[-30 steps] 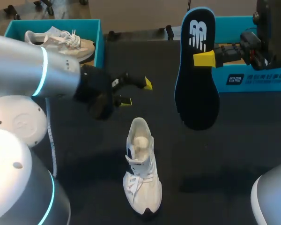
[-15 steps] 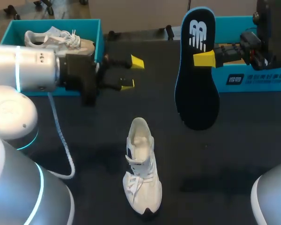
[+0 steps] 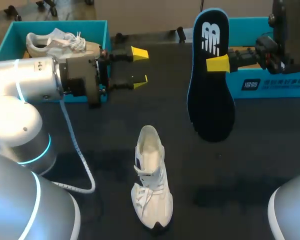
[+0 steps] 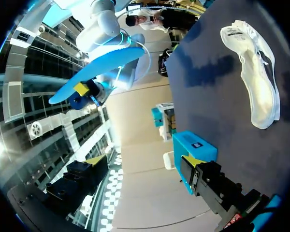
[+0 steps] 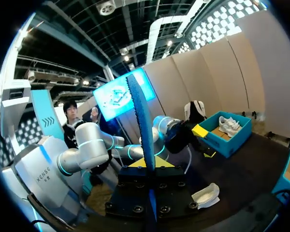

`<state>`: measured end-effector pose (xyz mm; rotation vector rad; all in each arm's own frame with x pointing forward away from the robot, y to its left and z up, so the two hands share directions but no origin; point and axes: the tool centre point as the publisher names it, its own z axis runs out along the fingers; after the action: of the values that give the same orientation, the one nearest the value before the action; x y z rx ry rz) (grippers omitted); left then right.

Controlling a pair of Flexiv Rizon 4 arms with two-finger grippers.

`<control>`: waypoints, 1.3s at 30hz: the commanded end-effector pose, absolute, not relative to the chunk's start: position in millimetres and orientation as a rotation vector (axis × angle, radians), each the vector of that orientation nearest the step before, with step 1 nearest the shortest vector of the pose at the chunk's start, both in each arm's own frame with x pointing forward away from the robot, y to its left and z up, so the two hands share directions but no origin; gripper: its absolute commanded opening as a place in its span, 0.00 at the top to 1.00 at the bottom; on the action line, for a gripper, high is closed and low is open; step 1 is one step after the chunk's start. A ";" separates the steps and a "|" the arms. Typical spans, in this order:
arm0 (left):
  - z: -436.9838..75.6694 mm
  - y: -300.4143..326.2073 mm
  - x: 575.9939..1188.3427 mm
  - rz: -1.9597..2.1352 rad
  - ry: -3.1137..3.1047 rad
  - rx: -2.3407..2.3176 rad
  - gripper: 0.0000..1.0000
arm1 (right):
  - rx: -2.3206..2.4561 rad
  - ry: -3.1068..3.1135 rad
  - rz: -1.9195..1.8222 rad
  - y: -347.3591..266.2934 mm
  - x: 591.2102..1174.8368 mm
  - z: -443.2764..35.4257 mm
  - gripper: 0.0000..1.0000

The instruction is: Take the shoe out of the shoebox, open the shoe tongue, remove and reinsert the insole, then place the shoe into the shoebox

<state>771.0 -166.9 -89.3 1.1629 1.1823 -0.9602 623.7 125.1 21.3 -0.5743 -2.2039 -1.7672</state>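
Observation:
A white shoe (image 3: 151, 177) lies alone on the dark table, toe toward the front edge; it also shows in the left wrist view (image 4: 253, 87) and the right wrist view (image 5: 207, 195). My right gripper (image 3: 217, 63) is shut on the blue-edged black insole (image 3: 210, 100), which hangs upright in the air over the table's right half. In the right wrist view the insole (image 5: 141, 125) stands edge-on between the fingers. My left gripper (image 3: 139, 66) is open and empty. It is held level beside the left teal shoebox (image 3: 55, 23), well behind the shoe.
A second pale shoe (image 3: 60, 42) lies inside the left shoebox. Another teal box (image 3: 270, 85) stands at the back right, behind my right gripper. A pale cable (image 3: 72, 145) trails from my left arm over the table's left part.
My left arm swung back and up, turning its open gripper level next to the left shoebox. The right arm, the insole and the shoe have not moved.

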 end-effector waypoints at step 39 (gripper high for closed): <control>-88.0 -174.1 785.6 -1.004 1.197 1.138 0.00 | -0.734 -1.876 -1.446 168.0 822.0 -54.8 1.00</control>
<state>785.5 -171.7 -87.3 1.1401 1.1976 -1.0070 806.6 160.5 -55.9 -0.7703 -1.8595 -1.4939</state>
